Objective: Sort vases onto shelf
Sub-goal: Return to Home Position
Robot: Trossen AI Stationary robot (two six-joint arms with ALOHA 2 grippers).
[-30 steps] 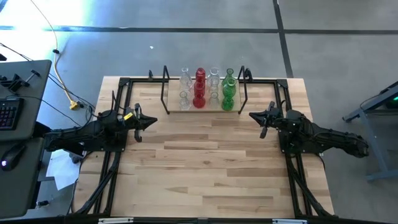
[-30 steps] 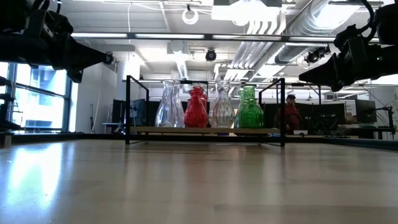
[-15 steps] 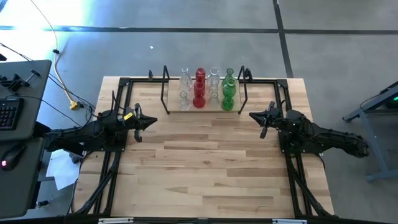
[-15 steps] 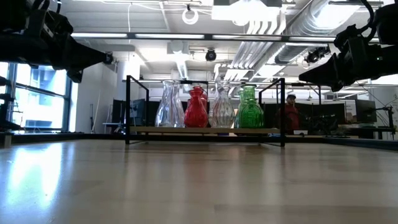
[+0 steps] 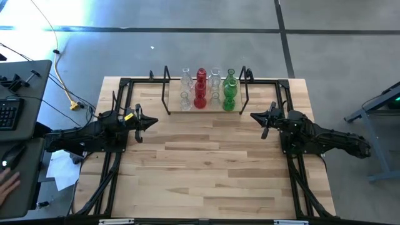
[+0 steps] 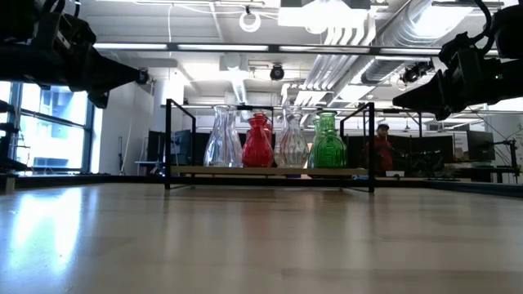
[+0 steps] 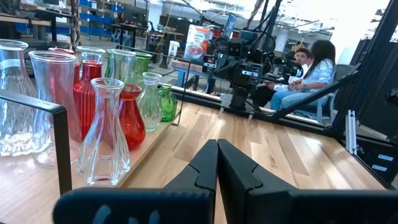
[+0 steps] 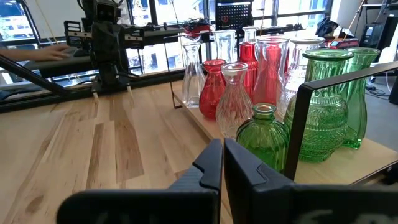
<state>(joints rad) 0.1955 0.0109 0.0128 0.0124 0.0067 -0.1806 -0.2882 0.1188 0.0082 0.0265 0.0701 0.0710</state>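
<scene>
The low light-wood shelf with black wire end frames (image 5: 175,105) sits at twelve o'clock on the pale wooden table (image 5: 206,169). On it the small round-bellied glass vases stand upright in four short rows: clear glass vases (image 5: 185,87) at the nine o'clock end, then red glass vases (image 5: 200,87), a second row of clear ones (image 5: 215,86), and green glass vases (image 5: 230,90) at the three o'clock end. The left gripper (image 5: 154,122) hangs above the table at nine o'clock, well apart from the shelf and pointing toward three; its wrist view shows the fingers (image 7: 205,163) pressed together tip to tip. The right gripper (image 5: 252,115) mirrors it at three o'clock, pointing toward nine, its fingers (image 8: 239,165) likewise pressed together. Beyond the table, at eight o'clock, a person's hand (image 5: 6,182) rests by a dark desk (image 5: 22,125)
</scene>
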